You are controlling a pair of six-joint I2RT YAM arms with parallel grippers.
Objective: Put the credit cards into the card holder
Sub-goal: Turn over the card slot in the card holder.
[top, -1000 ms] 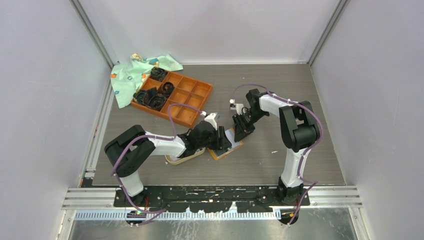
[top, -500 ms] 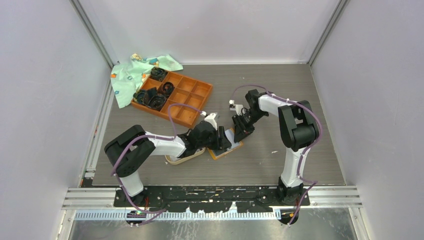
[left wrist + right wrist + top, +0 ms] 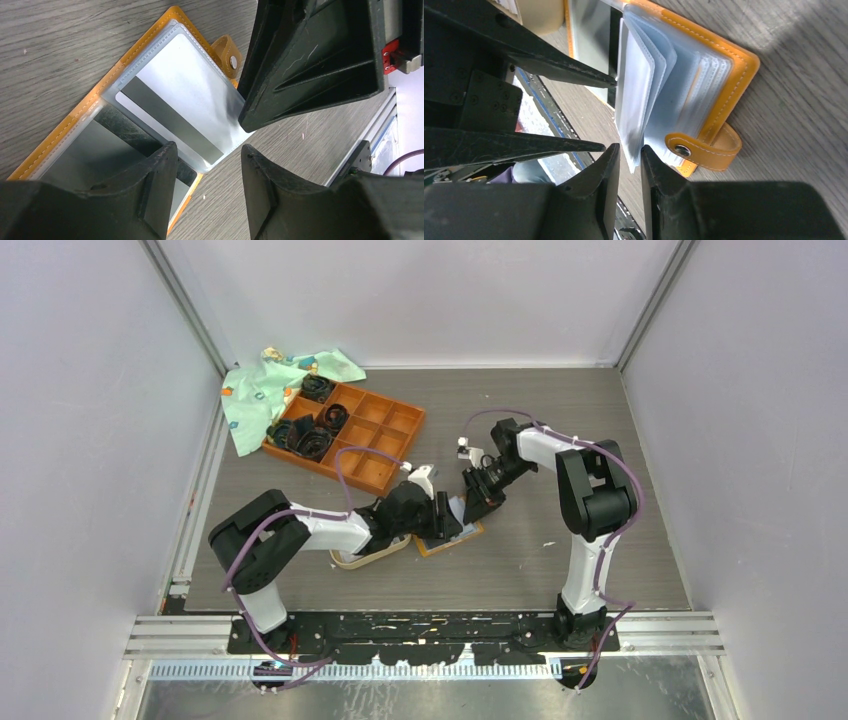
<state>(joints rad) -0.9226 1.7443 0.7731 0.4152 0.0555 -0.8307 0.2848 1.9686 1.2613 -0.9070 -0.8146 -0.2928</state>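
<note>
The orange card holder (image 3: 456, 534) lies open on the table between both grippers. In the left wrist view the card holder (image 3: 80, 120) shows clear sleeves, the top one holding a silver card (image 3: 185, 100) with a grey stripe. My left gripper (image 3: 207, 167) is open and empty, its left finger over the holder's near half. My right gripper (image 3: 629, 160) is nearly shut, with the corner of the fanned-up clear sleeves (image 3: 644, 85) between its fingertips. The snap strap (image 3: 704, 147) lies beside it. No loose cards show.
A tan-rimmed oval dish (image 3: 352, 560) sits under the left arm. An orange-brown compartment tray (image 3: 388, 418) with black items and a green cloth (image 3: 250, 395) lie at the back left. The two grippers are very close together.
My right gripper has shifted slightly left and toward the left gripper, lifting the sleeves. The left arm has stayed in place.
</note>
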